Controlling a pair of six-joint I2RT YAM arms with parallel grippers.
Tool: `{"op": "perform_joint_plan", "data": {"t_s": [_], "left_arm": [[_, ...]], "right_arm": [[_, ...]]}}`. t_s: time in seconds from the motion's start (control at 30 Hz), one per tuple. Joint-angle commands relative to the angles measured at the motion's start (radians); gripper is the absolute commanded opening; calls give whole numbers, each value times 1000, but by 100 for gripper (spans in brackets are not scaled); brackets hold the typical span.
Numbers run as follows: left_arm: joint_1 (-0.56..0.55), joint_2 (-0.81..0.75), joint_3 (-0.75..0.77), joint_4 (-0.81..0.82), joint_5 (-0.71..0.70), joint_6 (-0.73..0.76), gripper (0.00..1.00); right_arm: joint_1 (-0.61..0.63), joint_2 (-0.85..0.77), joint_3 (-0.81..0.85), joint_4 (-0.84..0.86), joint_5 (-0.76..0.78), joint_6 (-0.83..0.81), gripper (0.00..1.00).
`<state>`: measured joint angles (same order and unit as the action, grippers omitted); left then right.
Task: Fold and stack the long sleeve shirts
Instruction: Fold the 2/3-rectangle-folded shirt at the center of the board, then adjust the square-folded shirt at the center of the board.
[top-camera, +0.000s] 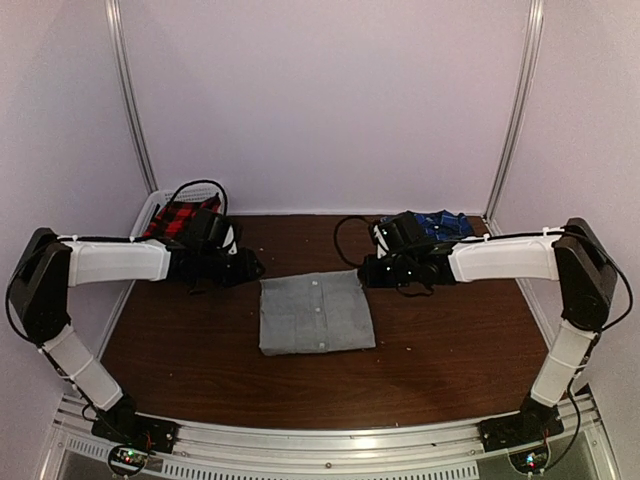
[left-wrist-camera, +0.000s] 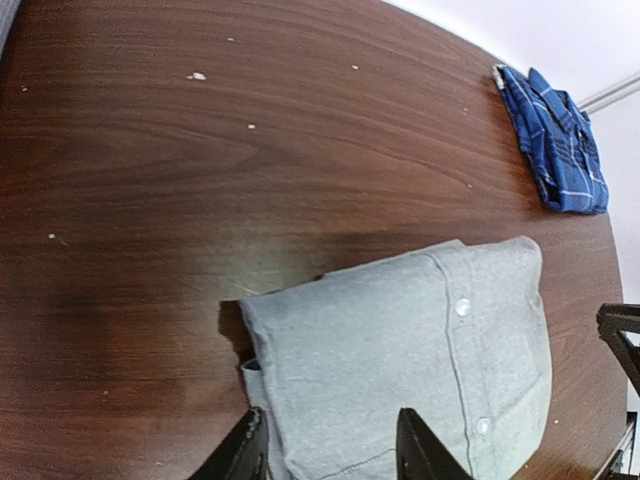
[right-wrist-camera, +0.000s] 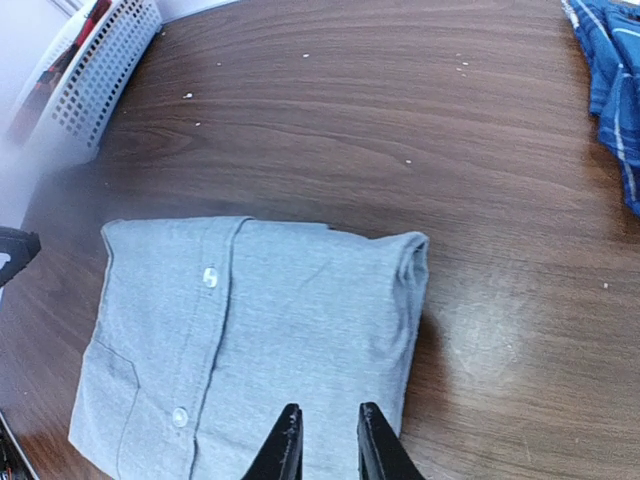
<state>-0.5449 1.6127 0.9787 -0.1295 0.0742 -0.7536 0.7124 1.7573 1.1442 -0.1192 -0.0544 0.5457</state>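
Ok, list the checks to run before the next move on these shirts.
1. Grey shirt folded and lying flat: ok.
2. Left pincer open, holding nothing: ok.
3. Right pincer slightly open, holding nothing: ok.
4. Blue shirt folded: ok, it lies folded at the far right corner of the table.
5. Shirts stacked: not ok, they lie apart.
6. Both pincers lifted clear of the grey fabric: ok.
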Motion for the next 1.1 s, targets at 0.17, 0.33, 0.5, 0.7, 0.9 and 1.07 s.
{"op": "perform_joint_plan", "data": {"t_s": [0.17,0.33,0.5,0.7,0.9,1.07], "left_arm": [[-51,129,117,31,40,35,35],[-47,269,206,14,36,84,31],[-20,373,282,-30,18,95,30],[3,429,292,-46,11,99,30],[8,456,295,-48,15,107,30],[10,443,336,-97,1,133,29]], "right_arm": [[8,160,150,12,-59,-47,15],[-26,263,230,18,-97,-34,14],[-57,355,295,17,-128,-31,14],[-92,416,308,6,-154,6,14],[-106,423,311,5,-179,39,17],[-107,386,332,-36,-163,24,22]]}}
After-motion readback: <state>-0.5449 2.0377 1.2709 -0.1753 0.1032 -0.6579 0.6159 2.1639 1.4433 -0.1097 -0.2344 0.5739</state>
